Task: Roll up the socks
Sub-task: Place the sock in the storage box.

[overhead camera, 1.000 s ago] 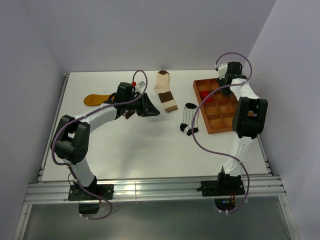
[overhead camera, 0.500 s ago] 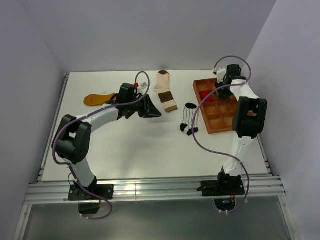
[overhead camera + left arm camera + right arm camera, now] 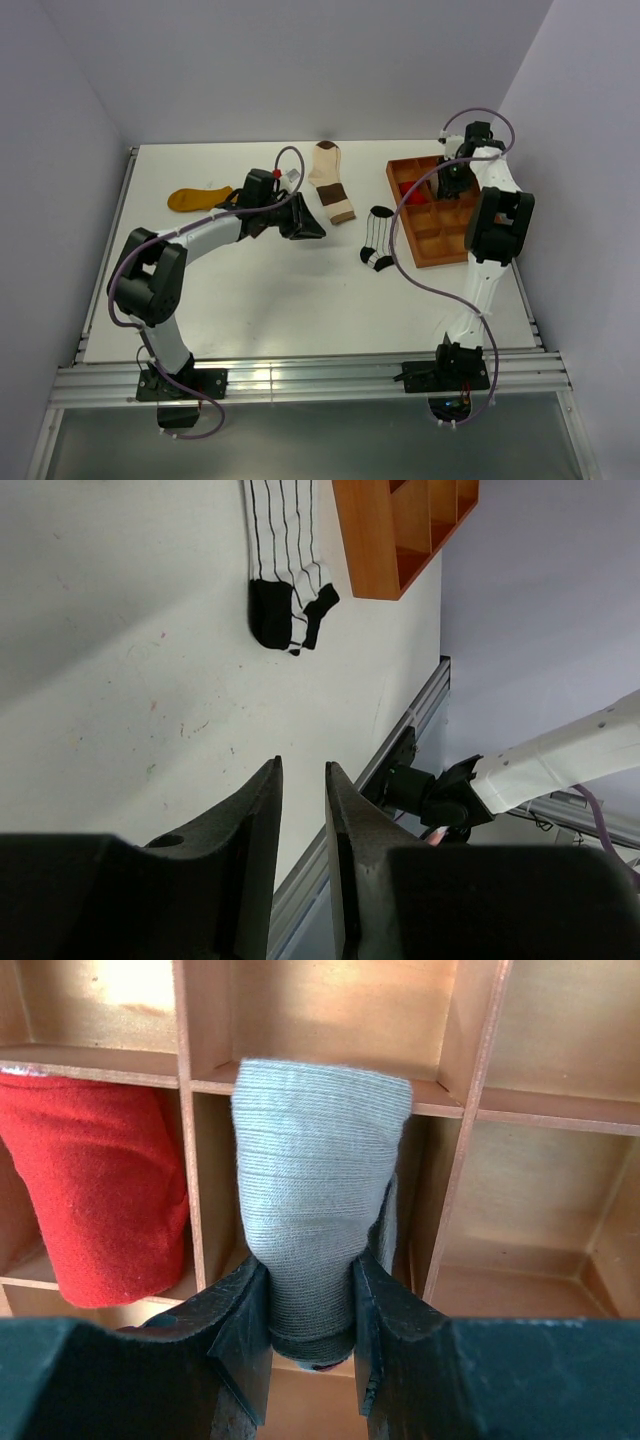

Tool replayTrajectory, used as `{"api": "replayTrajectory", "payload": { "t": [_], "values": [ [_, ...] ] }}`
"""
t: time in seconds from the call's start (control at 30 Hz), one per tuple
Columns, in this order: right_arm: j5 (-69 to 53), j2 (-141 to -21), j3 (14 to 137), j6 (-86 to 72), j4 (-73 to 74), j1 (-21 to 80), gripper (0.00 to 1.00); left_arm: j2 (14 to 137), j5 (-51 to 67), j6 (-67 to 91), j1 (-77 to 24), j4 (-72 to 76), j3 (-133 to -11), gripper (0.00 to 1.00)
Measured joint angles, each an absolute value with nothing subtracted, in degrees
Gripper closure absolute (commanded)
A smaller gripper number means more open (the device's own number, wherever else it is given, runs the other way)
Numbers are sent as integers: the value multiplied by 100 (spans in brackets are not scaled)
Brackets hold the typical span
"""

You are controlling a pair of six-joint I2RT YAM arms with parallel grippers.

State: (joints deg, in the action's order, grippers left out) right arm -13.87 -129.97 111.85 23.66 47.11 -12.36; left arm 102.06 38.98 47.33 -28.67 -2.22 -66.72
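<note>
White tabletop (image 3: pixel 250 300) with pale lavender walls on three sides is what I'm working over. The brown compartmented tray (image 3: pixel 452 256) sits at the far right.

On my right wrist camera, the right gripper (image 3: pixel 310 1310) is pinching a rolled taupe-grey sock (image 3: pixel 320 1180), with one finger on each side of its lower end. The roll points away from the camera into the tray. It sits over the cell just right of the one holding the rolled red sock (image 3: pixel 95 1200), with one divider between them. Its far end covers the cross divider, and I cannot tell whether it touches the cell floor.

The overhead view hides that grip behind the wrist. It does show the loose socks: a mustard sock (image 3: pixel 198 198) at far left, a cream-and-brown sock (image 3: pixel 332 190) near the middle, and a black-white striped sock (image 3: pixel 378 238) just beside the tray's left wall.

The left gripper (image 3: pixel 302 770) has a narrow gap between its fingers, and only bare table and the metal rail at its edge show through it. It points toward the striped sock, which lies well ahead of it.

The left arm's elbow is raised near the left edge, and its forearm angles toward the table's centre. The right arm stretches up the right side, and its wrist bends down over the tray's far cells.
</note>
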Motion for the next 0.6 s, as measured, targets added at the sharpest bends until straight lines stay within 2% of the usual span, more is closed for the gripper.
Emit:
{"api": "replayTrajectory", "payload": {
  "t": [0.6],
  "values": [
    [-1643,-14068,12639,1959,5857,-1487,100,10398,3863,4746,-2908,-598,-6973,71]
  ]
}}
